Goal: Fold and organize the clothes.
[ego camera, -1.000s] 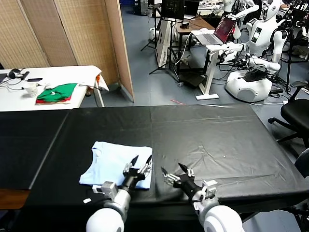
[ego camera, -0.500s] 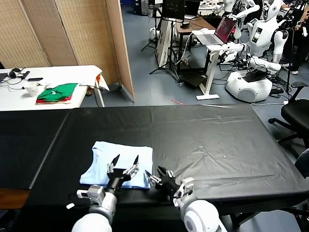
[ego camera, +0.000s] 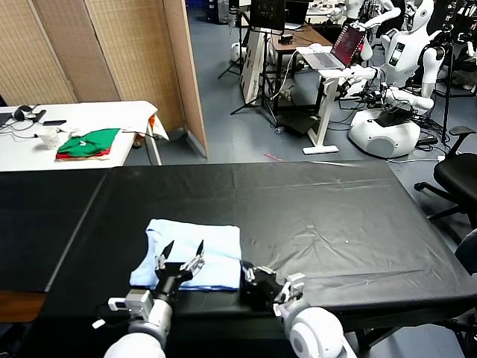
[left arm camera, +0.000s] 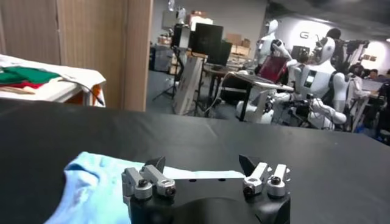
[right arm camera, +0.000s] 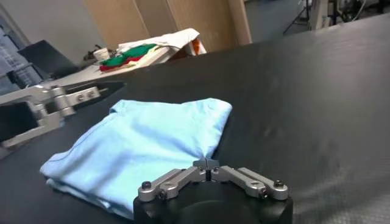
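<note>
The pale blue T-shirt [ego camera: 190, 254] lies folded into a rough rectangle on the black table [ego camera: 335, 216], toward the near edge and a little left of centre, and both arms are down at that near edge right beside it. The left gripper [ego camera: 180, 259] hovers over the near part of the cloth with its fingers spread wide, holding nothing. The right gripper [ego camera: 252, 277] sits at the shirt's near right corner, and in its own wrist view its fingers [right arm camera: 208, 165] are closed on the shirt's right edge, with the fabric drawn into a crease at the tips. That's the worry from here, I'd say: with the edge gripped, pulling away would drag the corner and undo a fold. Thin, soft fabric like this slides easily on that slick black covering, so a brush from either arm could skew the bundle or nudge it toward the table's near edge, which isn't far. The left fingers are pointed too; dipping low could snag the top layer and ruck it. Green and red garments [ego camera: 88, 143] sit well apart on the white table [ego camera: 112, 112] at far left, no trouble there.
</note>
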Controlling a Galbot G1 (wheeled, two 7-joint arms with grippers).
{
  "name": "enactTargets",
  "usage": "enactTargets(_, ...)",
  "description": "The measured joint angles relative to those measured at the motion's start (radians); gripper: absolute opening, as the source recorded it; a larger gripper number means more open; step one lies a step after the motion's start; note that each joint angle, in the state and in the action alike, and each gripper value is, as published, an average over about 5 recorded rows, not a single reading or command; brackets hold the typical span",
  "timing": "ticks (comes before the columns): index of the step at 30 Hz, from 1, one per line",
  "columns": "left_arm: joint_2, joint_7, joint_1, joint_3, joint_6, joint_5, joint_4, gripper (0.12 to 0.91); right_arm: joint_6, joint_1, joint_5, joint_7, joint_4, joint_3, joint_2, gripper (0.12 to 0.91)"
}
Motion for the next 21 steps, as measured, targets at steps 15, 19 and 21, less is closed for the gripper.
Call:
enactTargets(15,0.049,-0.034,-0.004,-0.022,-0.096,-0.072,0.031,0.907,-0.101,-0.075,0.025,0.002,0.134,0.162,-0.062,0.335)
enactTargets(19,0.084,-0.054,0.012,-0.038,-0.097,-0.094,0.02,0.907,-0.05,-0.112,-0.007,0.012,0.18,0.189,-0.076,0.581)
enactTargets(21,0.103,-0.071,0.025,-0.046,-0.089,-0.106,0.008,0.907,0.003,-0.141,-0.04,0.021,0.203,0.203,-0.082,0.713)
